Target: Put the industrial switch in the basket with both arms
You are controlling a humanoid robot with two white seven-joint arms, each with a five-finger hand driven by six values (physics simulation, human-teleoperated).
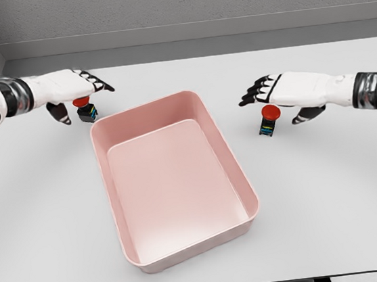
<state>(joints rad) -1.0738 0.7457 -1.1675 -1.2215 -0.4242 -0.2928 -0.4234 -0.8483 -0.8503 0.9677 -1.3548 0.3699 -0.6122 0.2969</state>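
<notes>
**Two switches, two hands, basket waiting empty**

Grey walls close off the far side of a pale table (pixel 335 233), where a pink basket (pixel 239 169) sits in the middle, angled slightly, with nothing inside it.

On the far left, just beside the basket's far-left corner, stands a small switch with a red cap (pixel 87 110). The left hand (pixel 73 86) hovers right over it, fingers stretched out flat and thumb hanging down on the switch's left side; it does not appear to have a grip on anything. To the right of the basket, a little apart from its wall, stands a second red-capped switch (pixel 268 120). The right hand (pixel 285 90) is spread above it, fingers pointing left and thumb dropped on the right side, also holding nothing as far as I can tell.

Both switches are on the table, so neither is in the basket yet. The likely trouble comes at the pinch: these pieces are small and top-heavy, and a thumb closing off-centre could tip one over or flick it away. The left switch sits so close to the basket that fingers closing around it may knock the rim and shove the basket. Lifting too low could also catch a switch on the wall.
</notes>
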